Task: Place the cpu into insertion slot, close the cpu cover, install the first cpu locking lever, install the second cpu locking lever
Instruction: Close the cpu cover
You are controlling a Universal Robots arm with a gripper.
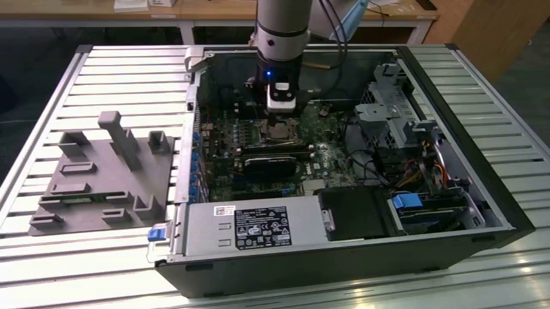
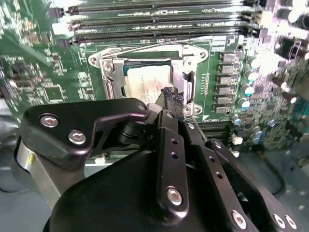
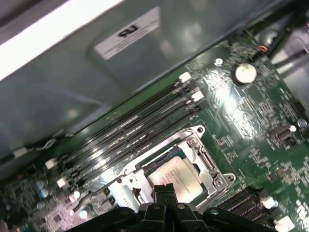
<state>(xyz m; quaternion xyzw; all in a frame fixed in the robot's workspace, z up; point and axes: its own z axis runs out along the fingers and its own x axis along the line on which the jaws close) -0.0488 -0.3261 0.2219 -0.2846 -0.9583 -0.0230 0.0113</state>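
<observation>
Silvery slatted metal forms the bench point(image 1: 86, 84), with wooden desks point(image 1: 215, 9) behind it. From the exterior view's left stand a grey fixture block point(image 1: 103, 174), then the open computer case point(image 1: 344, 257). Inside, the cpu point(image 2: 147, 79) lies flat, metal face up, in the insertion slot point(image 2: 120, 79), its square edges parallel to the cpu cover point(image 2: 104, 62) framing it. The tool point(image 2: 170, 93), fingers pressed together, hangs right over the cpu's edge.
</observation>
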